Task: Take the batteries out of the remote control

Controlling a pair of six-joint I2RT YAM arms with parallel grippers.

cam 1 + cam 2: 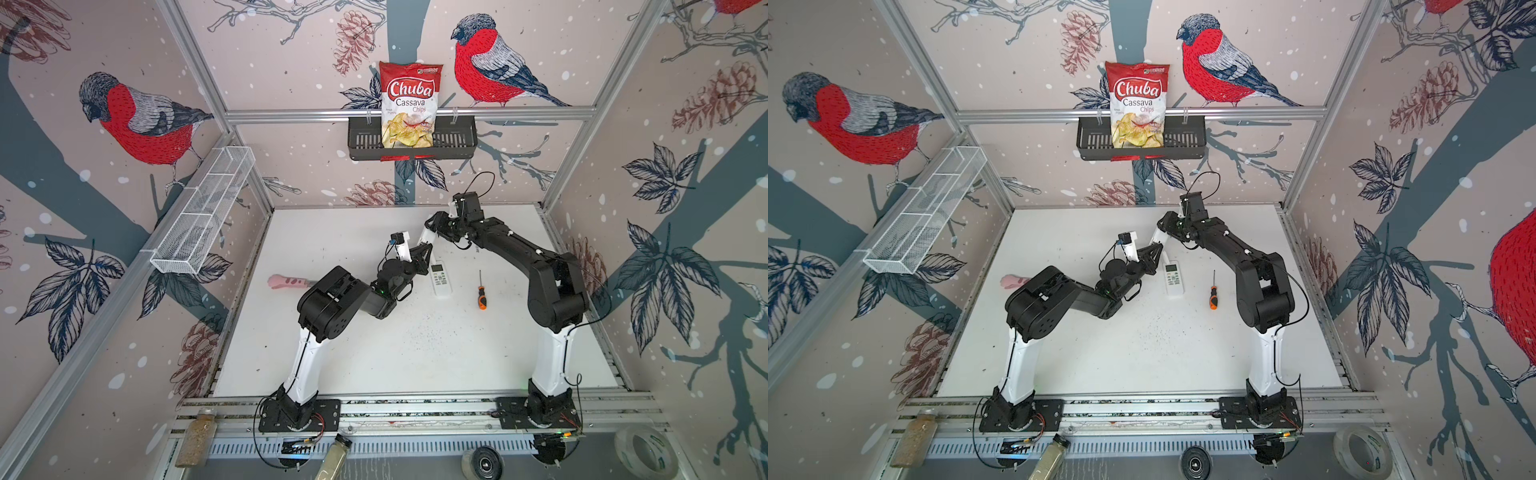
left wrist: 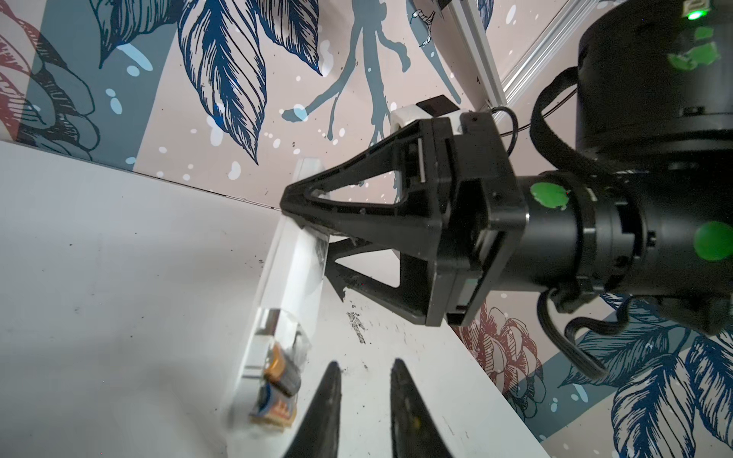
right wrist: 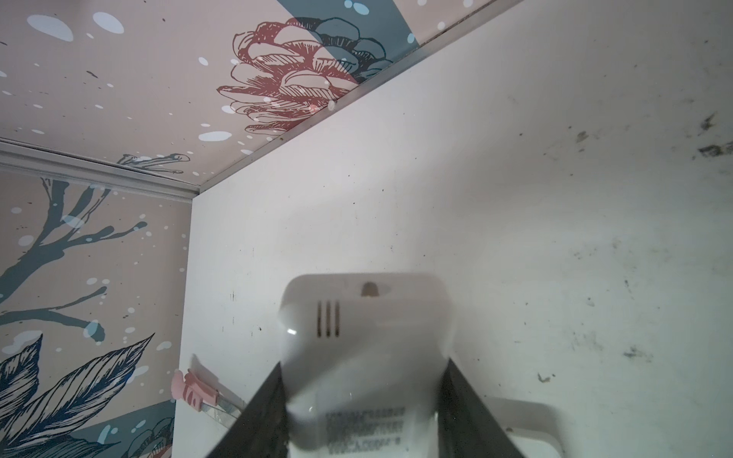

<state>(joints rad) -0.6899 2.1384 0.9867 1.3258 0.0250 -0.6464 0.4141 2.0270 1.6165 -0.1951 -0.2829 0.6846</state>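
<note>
Batteries (image 2: 282, 378), small black cylinders with gold-coloured bands, sit in the open compartment at one end of a white plastic remote control (image 2: 293, 285), blurred in the left wrist view. The right gripper (image 2: 313, 244) pinches that remote near its other end, holding it tilted over the white table (image 1: 374, 353). The left gripper (image 2: 365, 368) hovers just beside the compartment, its jaws narrowly apart with nothing between them. To do this well, the left tips probably need to shift over the battery that appears raised, straddle its body, close gently and draw it out, while the right grip holds steady.
</note>
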